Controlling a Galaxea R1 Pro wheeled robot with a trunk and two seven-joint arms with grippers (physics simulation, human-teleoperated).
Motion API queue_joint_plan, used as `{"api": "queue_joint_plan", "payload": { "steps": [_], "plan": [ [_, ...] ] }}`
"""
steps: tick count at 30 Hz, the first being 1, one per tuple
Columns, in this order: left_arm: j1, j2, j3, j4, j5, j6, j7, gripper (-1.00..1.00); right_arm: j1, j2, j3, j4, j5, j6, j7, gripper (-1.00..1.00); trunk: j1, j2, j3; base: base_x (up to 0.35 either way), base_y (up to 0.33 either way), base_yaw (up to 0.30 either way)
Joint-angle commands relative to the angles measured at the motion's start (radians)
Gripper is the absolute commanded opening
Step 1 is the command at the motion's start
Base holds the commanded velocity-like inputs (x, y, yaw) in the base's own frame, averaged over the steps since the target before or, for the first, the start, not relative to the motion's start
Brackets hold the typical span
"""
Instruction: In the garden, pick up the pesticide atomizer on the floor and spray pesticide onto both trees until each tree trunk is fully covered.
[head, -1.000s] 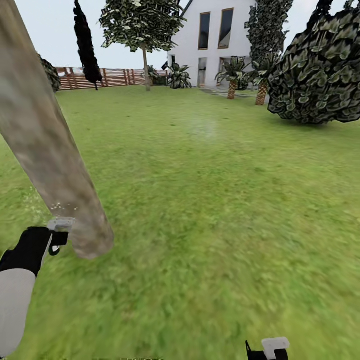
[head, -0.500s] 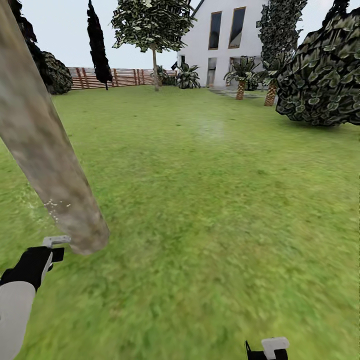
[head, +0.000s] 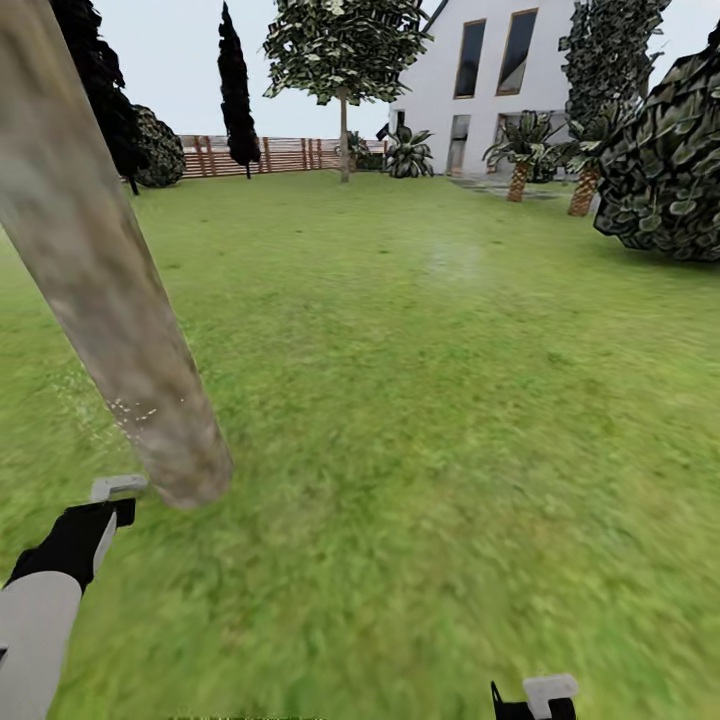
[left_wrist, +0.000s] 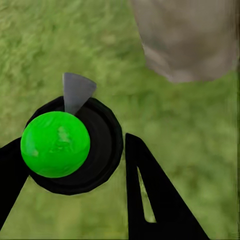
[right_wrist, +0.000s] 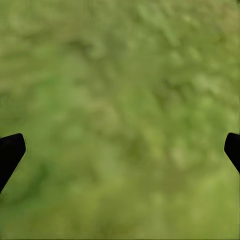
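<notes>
Nearest: left gripper (left_wrist: 75, 165), black fingers closed on the pesticide atomizer, a black round-bodied sprayer with bright green ball top and grey nozzle (left_wrist: 67, 145), held low just beside the foot of the thick pale beige-grey mottled tree trunk (head: 100, 270), pale specks on its lower bark; right gripper (right_wrist: 120, 150), black fingertips spread wide, nothing between them, over blurred green grass lawn (head: 430, 420). Beyond: dark bushy shrub (head: 665, 165) at right; far: leafy thin-stemmed tree (head: 343, 50), brown horizontal-slat wooden fence (head: 270, 155), white house with tall windows (head: 480, 70)
</notes>
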Motion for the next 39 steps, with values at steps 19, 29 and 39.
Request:
{"api": "queue_joint_plan", "payload": {
  "steps": [19,29,39],
  "plan": [
    [0.002,-0.048,0.004,0.101,0.033,-0.134,0.135,-1.0,-0.001,0.002,-0.003,0.001,0.011,-0.003,-0.005,1.0,0.0,0.0,-0.001,0.206,-0.145,0.075],
    [0.001,-0.048,0.004,0.1,0.035,-0.134,0.138,-1.0,-0.001,0.002,-0.003,0.001,0.011,-0.003,-0.005,1.0,0.0,0.0,-0.001,0.119,-0.251,0.275],
    [0.002,-0.048,0.004,0.1,0.035,-0.134,0.138,-1.0,-0.001,0.0,-0.003,0.001,0.011,-0.004,-0.005,1.0,0.0,0.0,-0.001,0.114,-0.265,0.149]
  ]
}}
